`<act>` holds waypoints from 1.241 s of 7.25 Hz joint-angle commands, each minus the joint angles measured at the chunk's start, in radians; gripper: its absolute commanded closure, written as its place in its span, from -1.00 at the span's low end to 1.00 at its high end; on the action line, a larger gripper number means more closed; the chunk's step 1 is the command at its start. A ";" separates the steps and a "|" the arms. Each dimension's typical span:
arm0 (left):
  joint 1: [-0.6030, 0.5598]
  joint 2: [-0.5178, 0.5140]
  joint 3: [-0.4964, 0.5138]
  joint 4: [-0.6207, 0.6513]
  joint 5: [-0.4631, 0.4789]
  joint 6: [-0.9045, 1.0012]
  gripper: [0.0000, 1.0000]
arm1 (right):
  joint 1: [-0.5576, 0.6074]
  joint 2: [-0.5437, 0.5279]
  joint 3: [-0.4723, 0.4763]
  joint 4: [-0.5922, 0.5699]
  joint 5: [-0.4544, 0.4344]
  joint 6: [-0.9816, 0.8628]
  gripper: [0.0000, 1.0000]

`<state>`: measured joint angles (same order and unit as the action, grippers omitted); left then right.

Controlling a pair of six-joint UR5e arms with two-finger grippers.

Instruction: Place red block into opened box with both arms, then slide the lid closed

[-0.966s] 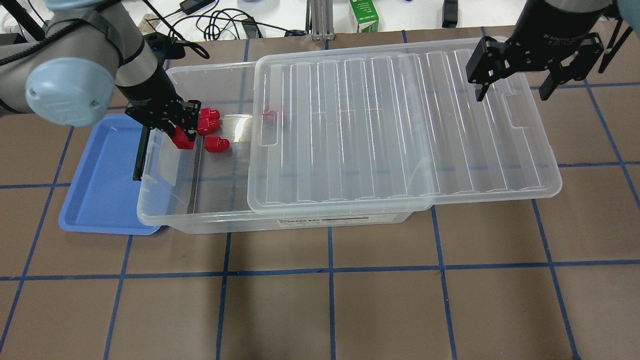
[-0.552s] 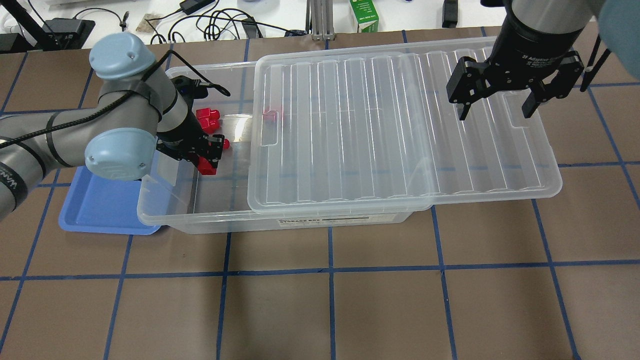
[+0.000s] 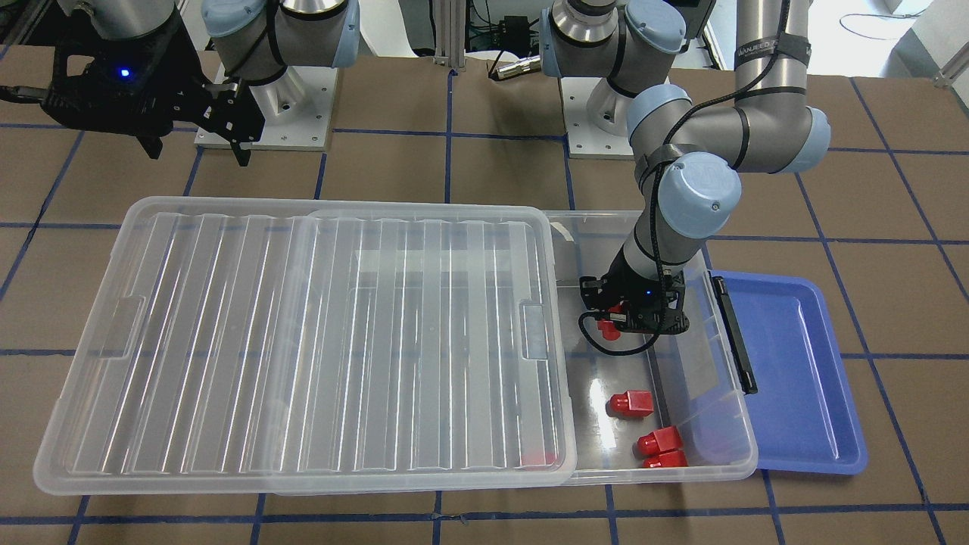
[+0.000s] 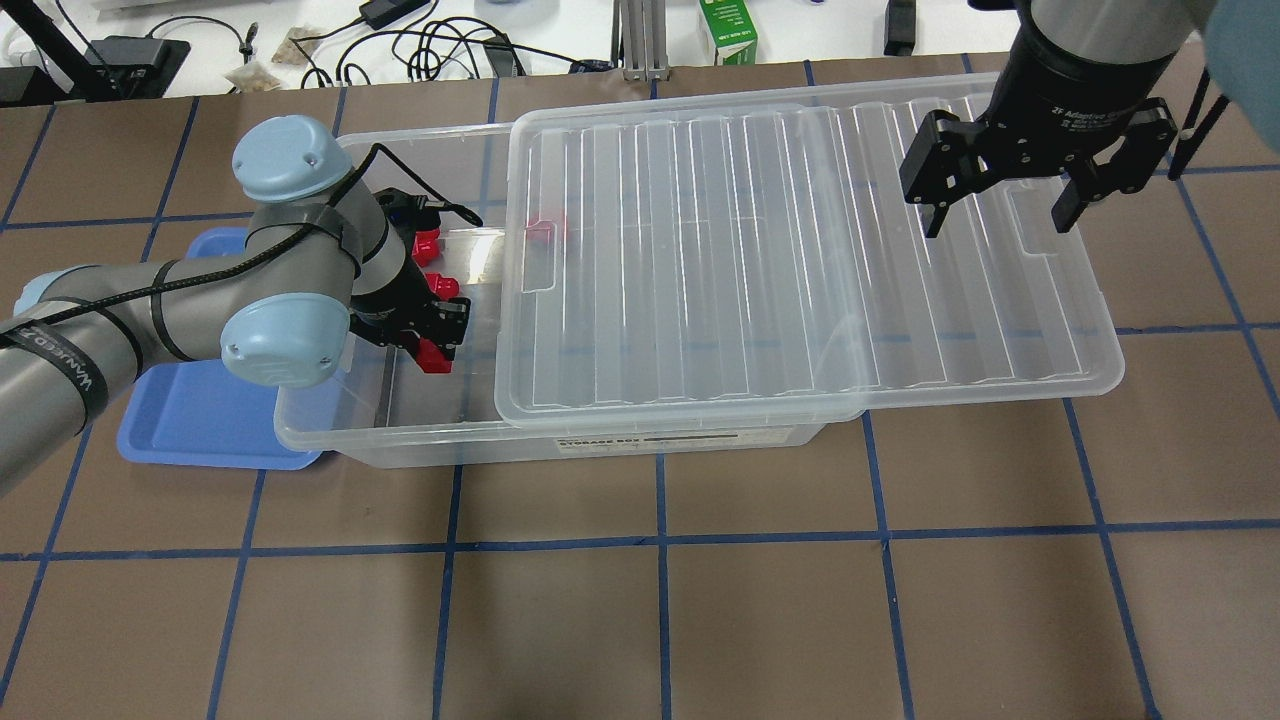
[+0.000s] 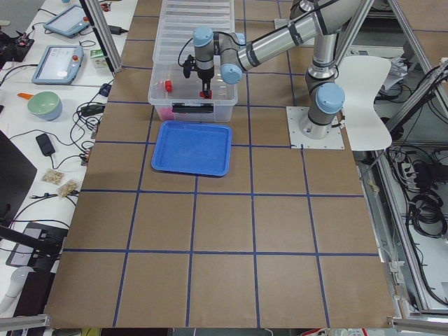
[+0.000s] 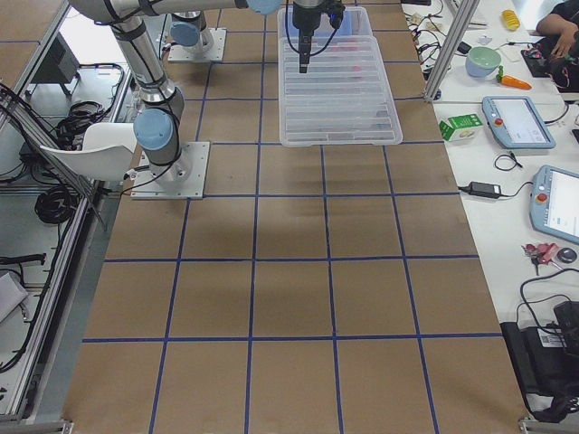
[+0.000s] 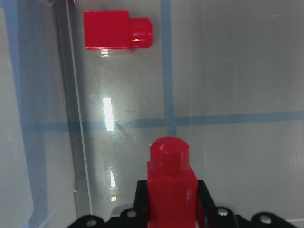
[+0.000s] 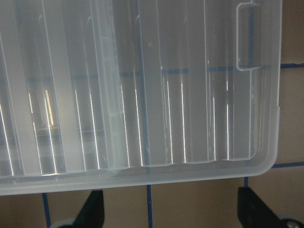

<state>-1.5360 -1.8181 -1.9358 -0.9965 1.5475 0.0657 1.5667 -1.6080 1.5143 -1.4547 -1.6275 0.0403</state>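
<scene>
My left gripper point(image 4: 436, 350) is shut on a red block point(image 7: 171, 190) and hangs inside the uncovered left end of the clear box point(image 4: 600, 445). The held block point(image 3: 608, 327) points its stub toward the box's far side; I cannot tell whether it touches the floor. Loose red blocks lie on the box floor point(image 4: 443, 287) point(image 3: 630, 403) point(image 3: 658, 439), and another one shows through the lid point(image 4: 545, 230). The ridged lid point(image 4: 800, 260) covers most of the box and overhangs its right end. My right gripper point(image 4: 1000, 210) is open above the lid's right end, near its notch point(image 8: 248, 38).
A blue tray point(image 4: 200, 420) lies against the box's left short side, next to the black bar point(image 3: 733, 333). Cables, a green carton point(image 4: 728, 30) and devices lie beyond the table's far edge. Brown table with blue grid lines lies in front of the box.
My left gripper has lowered the red block deeper inside the box. My right gripper has shifted slightly left over the lid's end, still open.
</scene>
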 commanded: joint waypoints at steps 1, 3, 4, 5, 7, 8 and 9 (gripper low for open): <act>0.002 -0.026 -0.003 0.006 0.002 -0.003 1.00 | -0.002 0.002 0.004 -0.003 0.011 0.000 -1.00; 0.004 -0.046 -0.029 0.051 0.003 0.003 1.00 | -0.011 0.008 0.006 0.000 -0.003 0.000 -1.00; 0.005 -0.053 -0.032 0.056 0.003 0.003 1.00 | -0.017 0.008 0.006 0.004 -0.003 0.000 -1.00; 0.014 -0.064 -0.034 0.056 0.003 0.003 1.00 | -0.028 0.008 0.006 0.001 -0.002 0.007 -1.00; 0.022 -0.079 -0.043 0.059 0.002 0.006 0.85 | -0.062 0.010 0.006 -0.001 0.003 -0.002 -1.00; 0.022 -0.081 -0.042 0.061 0.002 -0.007 0.13 | -0.079 0.011 0.006 -0.001 0.011 -0.005 -1.00; 0.020 -0.081 -0.034 0.062 0.000 -0.013 -0.51 | -0.089 0.010 0.006 0.000 0.006 -0.005 -1.00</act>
<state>-1.5151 -1.8971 -1.9755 -0.9363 1.5490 0.0614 1.4942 -1.5981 1.5202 -1.4549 -1.6213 0.0372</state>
